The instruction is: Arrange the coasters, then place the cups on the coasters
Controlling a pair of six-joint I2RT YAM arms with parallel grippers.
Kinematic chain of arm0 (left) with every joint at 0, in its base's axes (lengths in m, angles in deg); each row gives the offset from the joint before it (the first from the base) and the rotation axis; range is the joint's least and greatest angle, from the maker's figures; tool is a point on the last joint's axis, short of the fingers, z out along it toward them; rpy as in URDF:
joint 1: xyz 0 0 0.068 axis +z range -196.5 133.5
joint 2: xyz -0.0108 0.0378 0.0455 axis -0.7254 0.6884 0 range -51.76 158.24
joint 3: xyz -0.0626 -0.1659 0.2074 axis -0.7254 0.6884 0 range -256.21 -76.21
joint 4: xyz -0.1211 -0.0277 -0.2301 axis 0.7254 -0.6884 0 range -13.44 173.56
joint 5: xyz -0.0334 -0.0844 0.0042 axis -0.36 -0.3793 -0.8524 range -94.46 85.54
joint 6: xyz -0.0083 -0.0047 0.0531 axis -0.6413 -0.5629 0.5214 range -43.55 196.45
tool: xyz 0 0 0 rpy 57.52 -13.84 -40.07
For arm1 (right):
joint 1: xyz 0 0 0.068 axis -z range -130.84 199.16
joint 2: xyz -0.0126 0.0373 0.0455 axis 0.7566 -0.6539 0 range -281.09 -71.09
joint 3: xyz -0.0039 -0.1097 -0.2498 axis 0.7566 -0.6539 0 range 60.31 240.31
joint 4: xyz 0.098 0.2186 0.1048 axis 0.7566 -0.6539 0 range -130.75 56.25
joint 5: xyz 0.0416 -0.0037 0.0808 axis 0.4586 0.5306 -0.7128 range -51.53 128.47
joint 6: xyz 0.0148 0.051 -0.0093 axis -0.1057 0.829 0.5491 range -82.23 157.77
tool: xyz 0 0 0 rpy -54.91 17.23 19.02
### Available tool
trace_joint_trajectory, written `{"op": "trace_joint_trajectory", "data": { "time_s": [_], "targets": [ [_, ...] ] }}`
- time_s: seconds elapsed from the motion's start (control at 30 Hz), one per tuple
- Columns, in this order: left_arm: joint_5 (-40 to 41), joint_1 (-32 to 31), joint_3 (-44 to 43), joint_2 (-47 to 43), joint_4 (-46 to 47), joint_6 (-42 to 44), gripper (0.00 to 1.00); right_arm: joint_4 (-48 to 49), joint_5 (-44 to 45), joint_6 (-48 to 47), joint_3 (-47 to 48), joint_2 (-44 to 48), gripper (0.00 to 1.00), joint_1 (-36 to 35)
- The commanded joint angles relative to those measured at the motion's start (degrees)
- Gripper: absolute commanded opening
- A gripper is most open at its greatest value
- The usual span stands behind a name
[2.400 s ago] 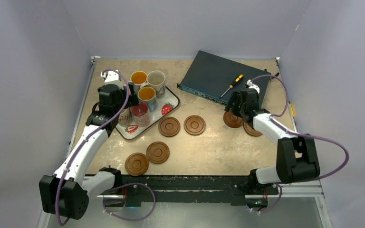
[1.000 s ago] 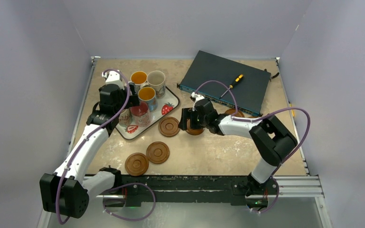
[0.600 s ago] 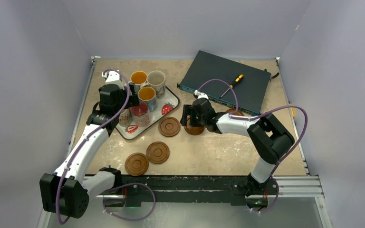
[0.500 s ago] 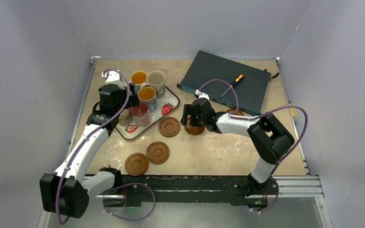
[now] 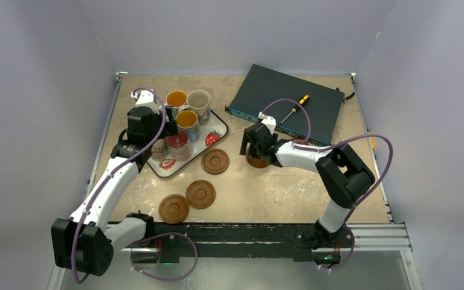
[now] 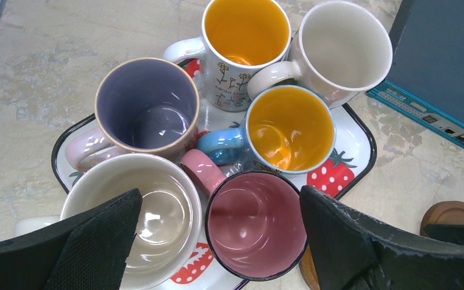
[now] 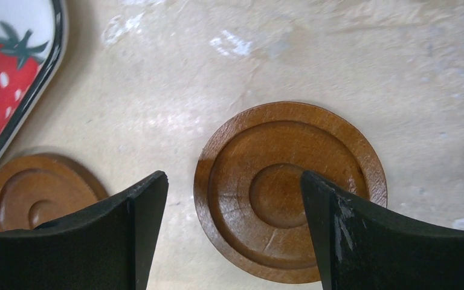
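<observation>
the right gripper (image 7: pixel 234 199) has swung in from the far right of the counter (image 5: pixel 290 187), where it was working over two coasters, and now hangs low over the middle coaster (image 7: pixel 290 193). its jaws are spread wide, the left finger beside the disc and the right one over it, and nothing is pinched between them. the coaster lies flat directly under the gripper, mostly toward its right finger (image 7: pixel 393 241). over the last second this coaster has slid a little to the right, away from the neighbouring coaster (image 7: pixel 36 190), which now sits well off the gripper's left finger, next to the corner of the strawberry tray (image 7: pixel 57 72). two more coasters (image 5: pixel 200 194) lie nearer the arm bases, behind the gripper.

the left gripper (image 5: pixel 157 130) has not moved. it stays above the cups (image 6: pixel 255 223), all six crowded on the tray, with its jaws spread and holding nothing; the pink cup is right below the gap.

this looks like the arranging step only partly done: the coasters are being spaced out one by one and are not yet in any tidy row. no cup stands on a coaster, so the second half of the task has not begun.
</observation>
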Motion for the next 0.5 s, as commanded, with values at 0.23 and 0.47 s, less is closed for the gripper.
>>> {"op": "trace_joint_trajectory", "data": {
  "time_s": [0.23, 0.47],
  "targets": [
    [-1.1, -0.2, -1.8, 0.1, 1.2, 0.3, 0.97, -0.4, 3.5, -1.8, 1.4, -0.9, 0.84, 5.1],
    [-1.1, -0.2, -1.8, 0.0, 1.1, 0.3, 0.97, 2.2, 1.4, -3.2, 1.9, -1.3, 0.84, 8.2]
  ]
}}
